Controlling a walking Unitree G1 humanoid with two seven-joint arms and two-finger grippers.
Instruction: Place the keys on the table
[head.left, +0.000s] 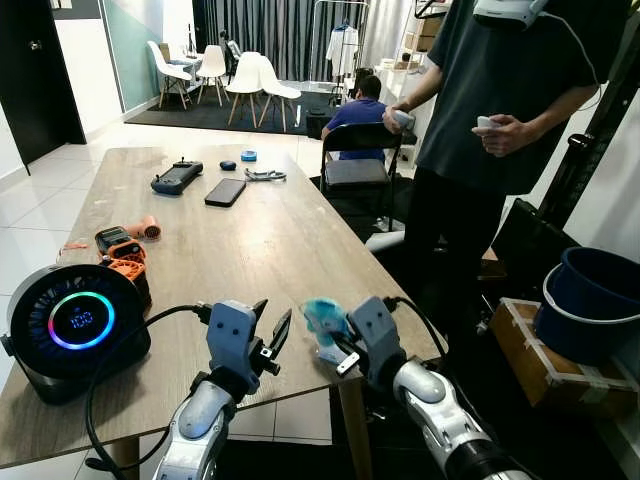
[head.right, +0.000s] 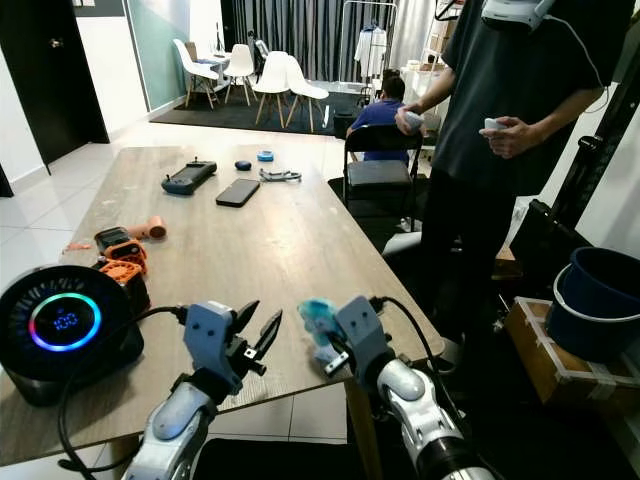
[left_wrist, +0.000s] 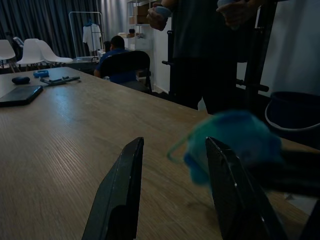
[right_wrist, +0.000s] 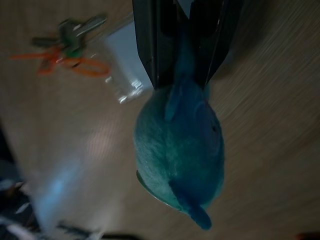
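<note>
My right gripper (head.left: 336, 338) is shut on a fluffy blue plush charm (head.left: 322, 318) just above the front right part of the wooden table (head.left: 250, 240). In the right wrist view its fingers (right_wrist: 150, 45) pinch the plush charm (right_wrist: 180, 150) by a fin. The keys (right_wrist: 75, 32), an orange cord (right_wrist: 70, 62) and a clear tag (right_wrist: 122, 67) lie past the charm against the tabletop; I cannot tell whether they rest on it. My left gripper (head.left: 272, 330) is open beside the charm, with nothing between its fingers (left_wrist: 117, 200).
A round black fan with a glowing ring (head.left: 75, 325) and orange tools (head.left: 125, 255) sit at the table's left. A phone (head.left: 225, 191), a controller (head.left: 176, 177) and a grey tool-like object lie far back. A person (head.left: 500, 100) stands at the right, near a blue bucket (head.left: 590, 300).
</note>
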